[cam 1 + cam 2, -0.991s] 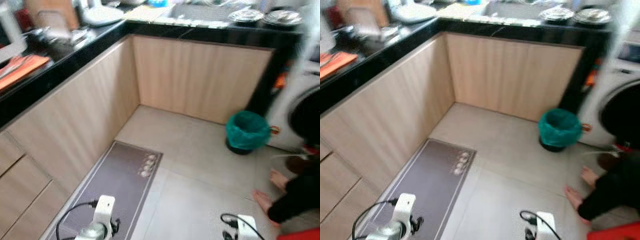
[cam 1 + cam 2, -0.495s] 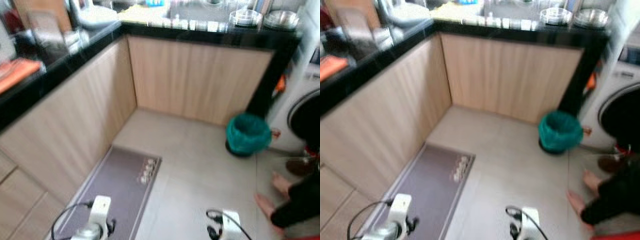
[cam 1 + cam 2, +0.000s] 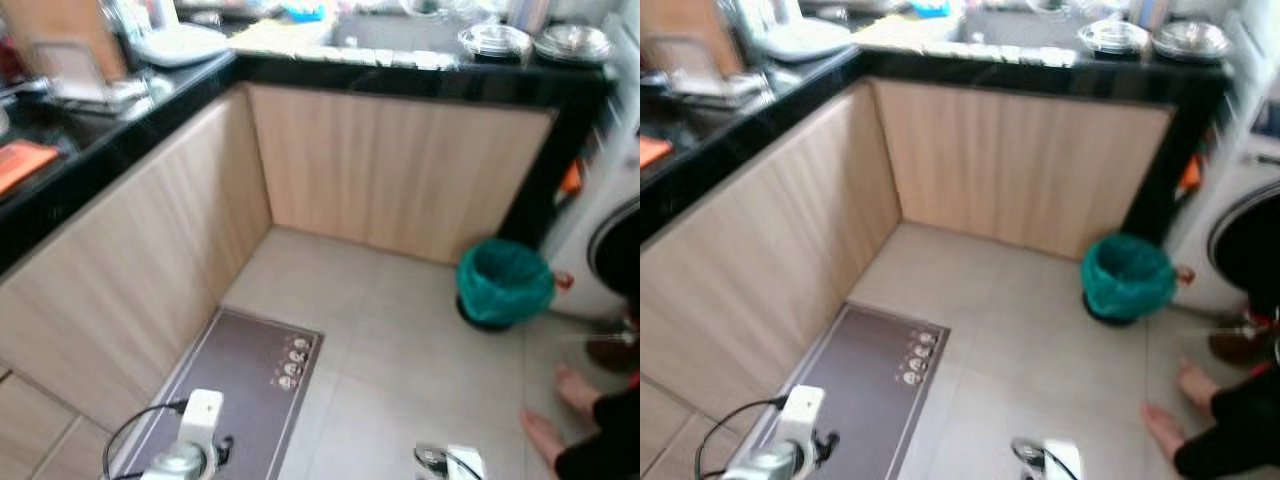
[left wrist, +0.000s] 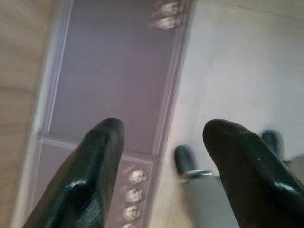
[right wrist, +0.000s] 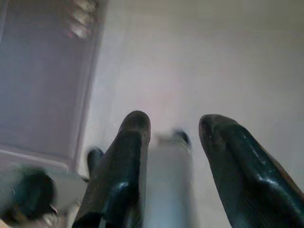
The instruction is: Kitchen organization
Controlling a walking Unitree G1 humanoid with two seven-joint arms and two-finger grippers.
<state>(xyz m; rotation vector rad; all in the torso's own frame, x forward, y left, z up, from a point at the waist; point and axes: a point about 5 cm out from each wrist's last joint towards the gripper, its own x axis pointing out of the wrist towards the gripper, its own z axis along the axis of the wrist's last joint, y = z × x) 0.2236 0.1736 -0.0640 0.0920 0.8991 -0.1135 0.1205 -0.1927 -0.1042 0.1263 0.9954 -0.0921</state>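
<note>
Two eye views show an L-shaped black worktop (image 3: 100, 150) carrying steel bowls (image 3: 495, 40) at the far end, with a green bin (image 3: 503, 283) and a person's bare feet (image 3: 560, 410) on the floor to the right; walking on could clip either. The left wrist view has the left end effector (image 4: 164, 142), fingers spread and empty, above the grey mat (image 4: 109, 80), a trip risk. The right wrist view shows the right end effector (image 5: 173, 137) likewise spread over bare tile.
</note>
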